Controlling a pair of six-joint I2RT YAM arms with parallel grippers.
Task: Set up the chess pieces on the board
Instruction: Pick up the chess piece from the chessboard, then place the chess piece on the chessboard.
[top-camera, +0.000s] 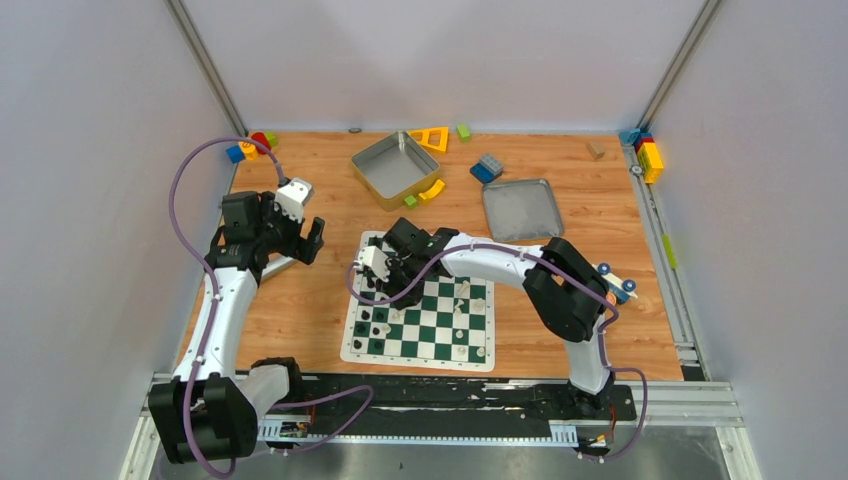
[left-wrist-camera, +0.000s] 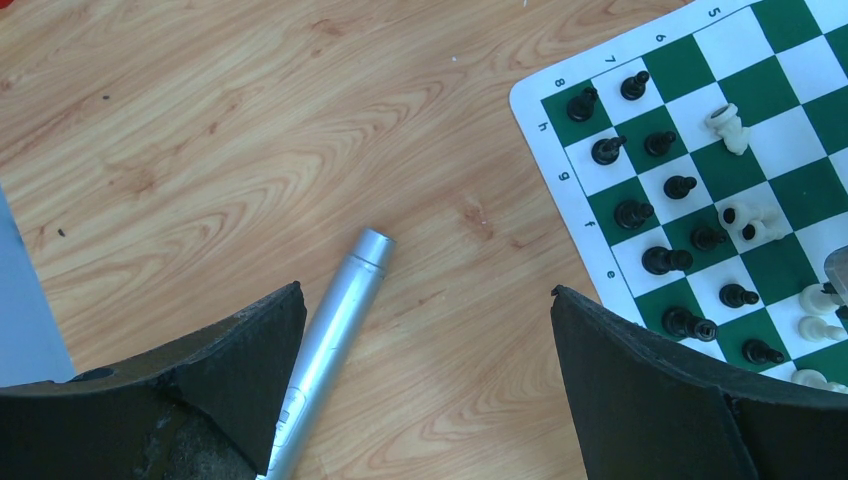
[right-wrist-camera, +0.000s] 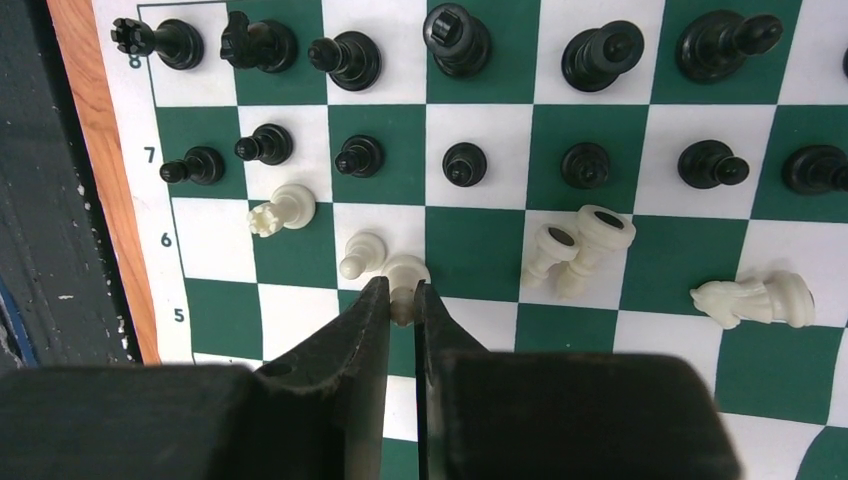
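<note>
Top external view: the board (top-camera: 415, 362) lies on the worktop (top-camera: 300, 320) in front of the arm bases, two grey trays (top-camera: 522, 210) well beyond it. The right arm (top-camera: 490, 262) reaches over the board's far-left part, and the left arm (top-camera: 215, 310) hangs over bare wood to the board's left. Left wrist view: the left fingers (left-wrist-camera: 230, 350) are spread wide with nothing between them. A silver cylinder (left-wrist-camera: 335, 330) lies on the wood below, and black pieces (left-wrist-camera: 633, 213) stand in two rows along the board's edge at right. Right wrist view: the right fingers (right-wrist-camera: 345, 350) are pinched together on a cream-white piece (right-wrist-camera: 405, 275) – it lies on the board at the line between rows five and six, just beside an upright white pawn (right-wrist-camera: 360, 255). More white pieces (right-wrist-camera: 575, 240) lie on their sides nearby – the black ranks on rows seven and eight are upright.
</note>
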